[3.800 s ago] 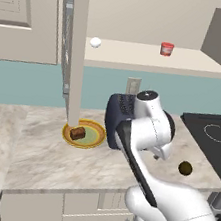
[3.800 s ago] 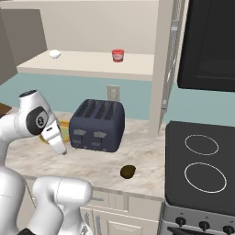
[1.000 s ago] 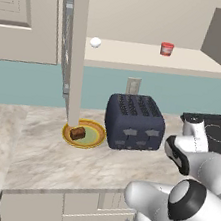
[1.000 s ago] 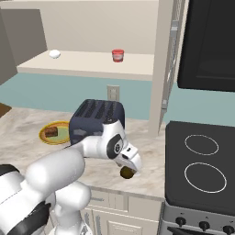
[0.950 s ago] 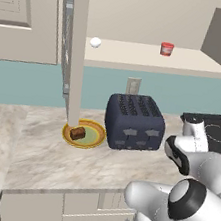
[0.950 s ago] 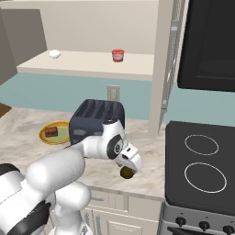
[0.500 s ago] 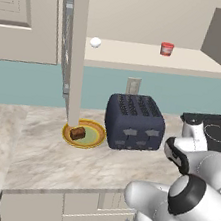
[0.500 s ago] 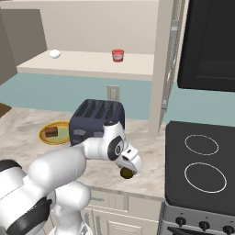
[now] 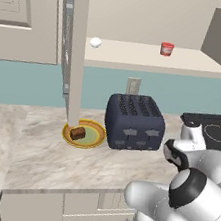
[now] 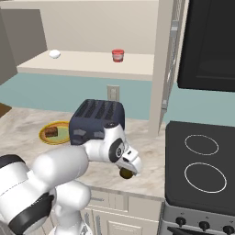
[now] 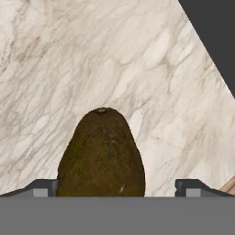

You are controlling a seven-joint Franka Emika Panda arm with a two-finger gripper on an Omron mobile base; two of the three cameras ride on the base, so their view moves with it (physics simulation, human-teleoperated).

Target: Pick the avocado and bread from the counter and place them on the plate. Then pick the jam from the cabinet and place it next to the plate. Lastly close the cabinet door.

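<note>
We've got the end effector (image 11: 117,186) wide open around the avocado (image 11: 101,153) at bottom center, gripping nothing, so closing crooked could roll it across the table (image 11: 69,59).

Flat, even rendered light is being cast across all views; no glare seen. No clear shadows are being thrown under the toaster (image 9: 133,122) at frame centre or beneath the avocado (image 11: 101,156) at bottom centre of hand view. Edges are being kept sharp throughout, no blur or edge distortion; upper-right corners are being left dark.
</note>
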